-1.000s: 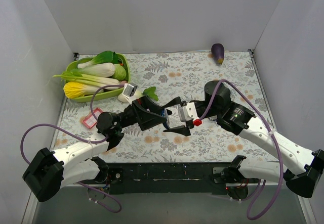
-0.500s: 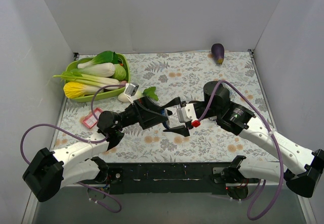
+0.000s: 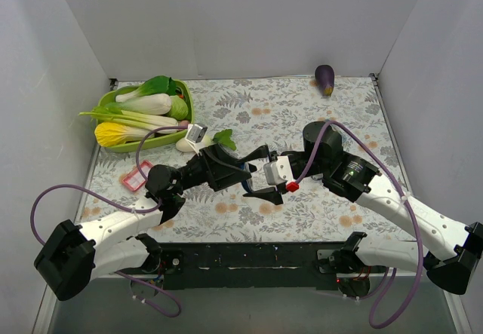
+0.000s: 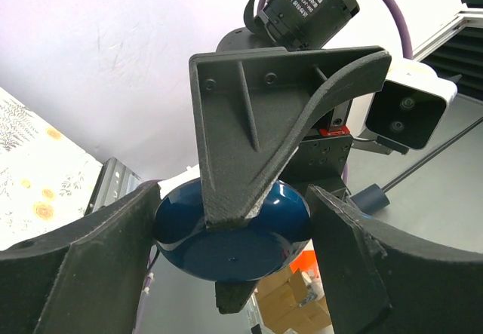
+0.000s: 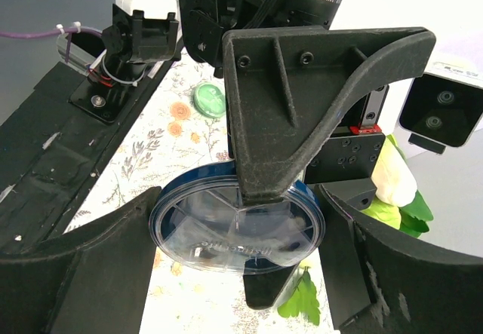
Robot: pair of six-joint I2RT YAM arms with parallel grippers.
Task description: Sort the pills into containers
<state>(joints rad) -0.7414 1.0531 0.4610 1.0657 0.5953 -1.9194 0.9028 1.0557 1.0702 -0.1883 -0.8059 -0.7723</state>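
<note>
The round blue pill case (image 5: 196,236) hangs over the middle of the table (image 3: 302,108), pinched by my right gripper (image 5: 240,225). My left gripper (image 4: 234,236) was wide open; now it has squeezed in onto the case too. I think opening it comes next.

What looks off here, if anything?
The round blue pill case stands on edge in mid-air, left gripper and right gripper both straddling it. One bok choy lies outside the green basket, beside its rim.
</note>
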